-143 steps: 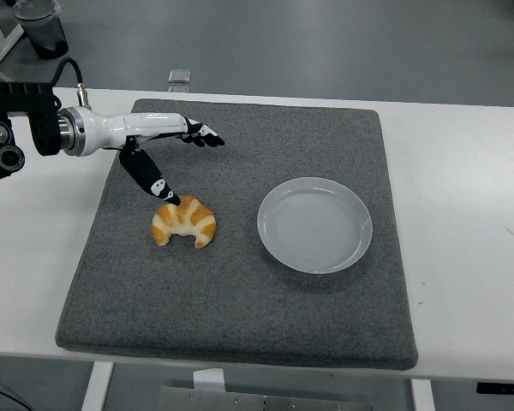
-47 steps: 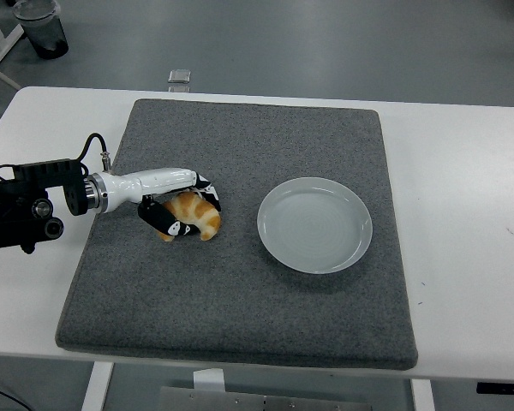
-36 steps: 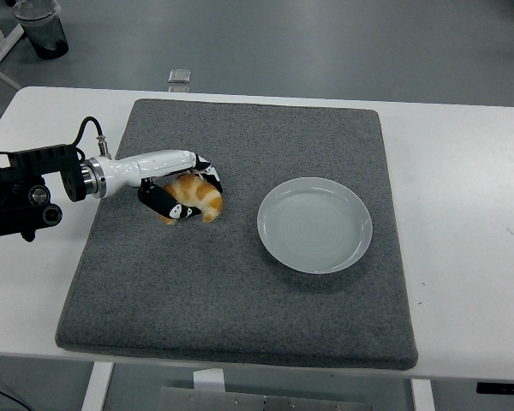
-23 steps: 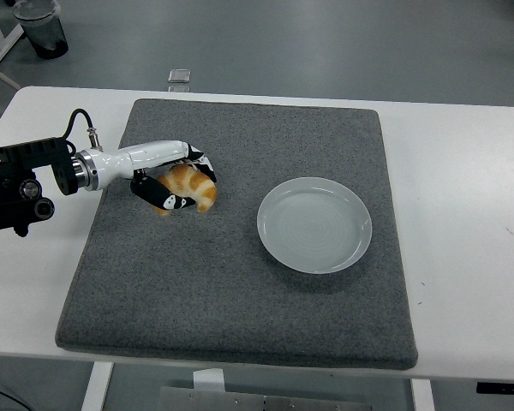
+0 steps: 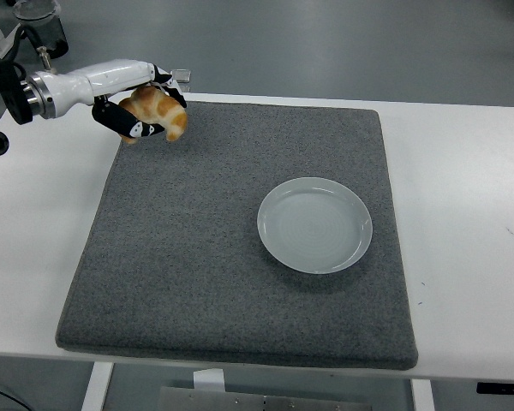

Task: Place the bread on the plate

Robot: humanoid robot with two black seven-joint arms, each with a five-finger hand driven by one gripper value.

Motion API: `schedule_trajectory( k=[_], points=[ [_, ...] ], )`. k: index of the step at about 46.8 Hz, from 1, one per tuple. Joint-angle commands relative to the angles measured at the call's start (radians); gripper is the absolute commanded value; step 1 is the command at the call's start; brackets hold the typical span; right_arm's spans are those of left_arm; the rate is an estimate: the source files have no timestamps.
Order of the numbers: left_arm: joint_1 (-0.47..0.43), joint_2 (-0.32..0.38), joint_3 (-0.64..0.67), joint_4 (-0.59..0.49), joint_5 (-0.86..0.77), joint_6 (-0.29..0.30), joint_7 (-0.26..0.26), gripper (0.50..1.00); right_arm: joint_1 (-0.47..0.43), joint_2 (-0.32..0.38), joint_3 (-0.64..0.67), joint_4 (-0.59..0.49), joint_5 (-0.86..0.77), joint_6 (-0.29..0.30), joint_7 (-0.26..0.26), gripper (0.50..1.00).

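Up at the far left corner of the grey mat [image 5: 231,257], the left hand [image 5: 141,107] is clenched around the bread [image 5: 157,114], a golden croissant. Its black fingers [image 5: 130,128] curl under and over the pastry, which appears to be held clear of the mat, though the height cannot be judged from this view. The fingers cover part of the bread's left side, so its full shape is not visible. The white forearm runs back to the picture's left edge, where the arm's dark joint is cut off. The grey plate [image 5: 314,224] sits on the mat's right half, well apart from the bread. The mat lies on the white counter [image 5: 463,214].
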Motion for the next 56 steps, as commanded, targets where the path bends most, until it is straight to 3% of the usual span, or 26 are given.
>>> schedule_trajectory(
  k=[1,18,28,37,56],
  points=[
    [-0.041,0.0,-0.003,0.018,0.0,-0.028,0.0,0.5,0.001,0.0,0.0,0.0,0.0,0.0,0.0,0.93],
    [-0.17,-0.029,-0.006,0.063,-0.001,-0.045,0.0,0.5,0.0,0.0,0.0,0.0,0.0,0.001,0.0,0.932],
    [-0.167,-0.111,-0.038,0.093,0.0,-0.027,0.0,0.5,0.001,0.0,0.0,0.0,0.0,0.001,0.0,0.93],
    [-0.16,-0.196,-0.034,0.124,0.002,0.036,0.0,0.5,0.0,0.0,0.0,0.0,0.0,0.001,0.0,0.93],
    [-0.167,-0.374,-0.039,0.181,0.004,0.047,0.0,0.5,0.0,0.0,0.0,0.0,0.0,0.001,0.0,0.93]
  ],
)
